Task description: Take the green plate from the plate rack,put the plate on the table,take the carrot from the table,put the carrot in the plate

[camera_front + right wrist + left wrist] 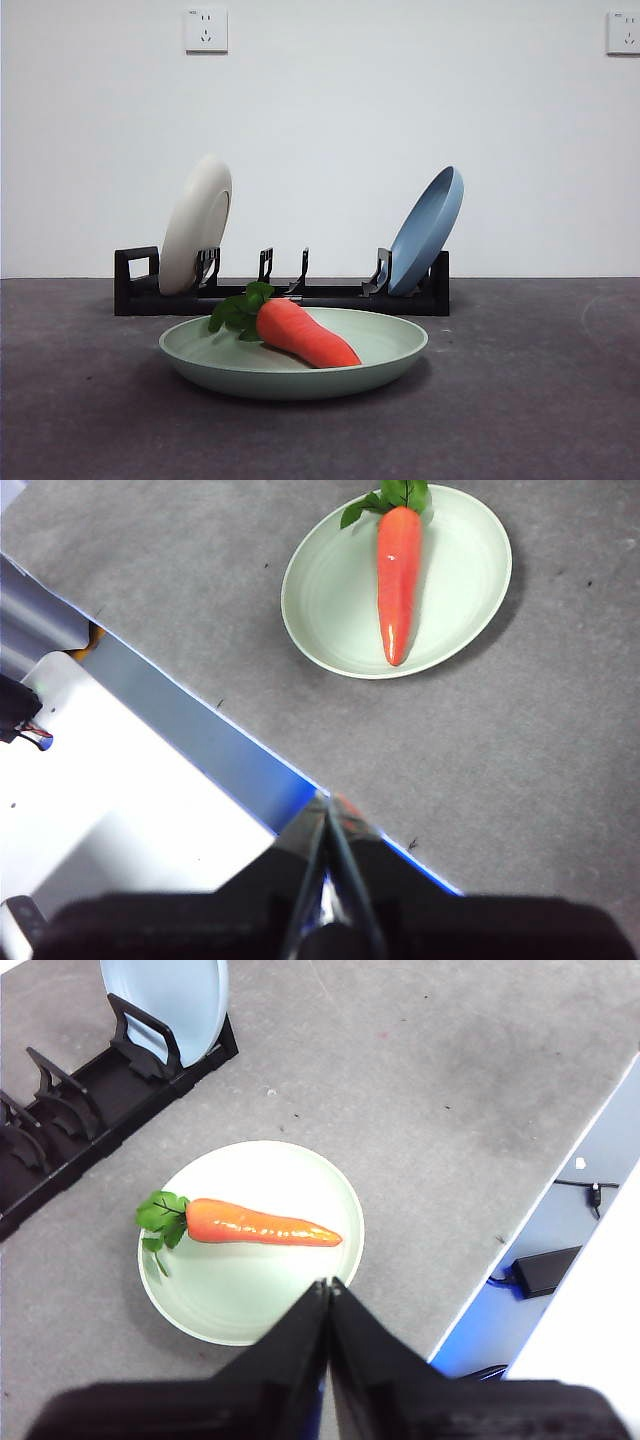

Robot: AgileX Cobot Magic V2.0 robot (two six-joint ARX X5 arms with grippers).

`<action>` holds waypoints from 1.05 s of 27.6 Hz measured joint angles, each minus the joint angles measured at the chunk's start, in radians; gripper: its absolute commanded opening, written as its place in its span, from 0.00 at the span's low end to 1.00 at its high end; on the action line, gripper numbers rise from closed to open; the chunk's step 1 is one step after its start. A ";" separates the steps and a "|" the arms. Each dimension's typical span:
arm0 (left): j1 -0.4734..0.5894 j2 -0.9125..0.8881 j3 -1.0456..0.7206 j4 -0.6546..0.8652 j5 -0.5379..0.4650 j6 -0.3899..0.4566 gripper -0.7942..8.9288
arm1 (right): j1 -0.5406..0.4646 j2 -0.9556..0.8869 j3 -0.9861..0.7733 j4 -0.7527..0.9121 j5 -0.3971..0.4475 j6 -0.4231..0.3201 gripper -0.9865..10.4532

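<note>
The green plate (pixel 370 356) lies flat on the table (pixel 530 400) in front of the plate rack (pixel 340 296). The carrot (pixel 305 335) lies in the plate, leaves toward the rack. It shows in the left wrist view (pixel 262 1226) on the plate (pixel 250 1295) and in the right wrist view (pixel 398 580) on the plate (pixel 330 600). My left gripper (pixel 329 1285) is shut and empty, high above the plate's near rim. My right gripper (pixel 326 800) is shut and empty, high over the table's edge, away from the plate. Neither arm shows in the front view.
A cream-white plate (pixel 195 225) stands in the rack's left end and a blue plate (pixel 428 230) in its right end (pixel 172 1000). The table's edge (pixel 530 1220) runs close to the plate, with cables and a black box below it.
</note>
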 measured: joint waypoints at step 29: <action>0.171 -0.131 0.000 0.060 0.001 0.023 0.08 | 0.000 0.000 0.000 0.000 0.000 0.013 0.09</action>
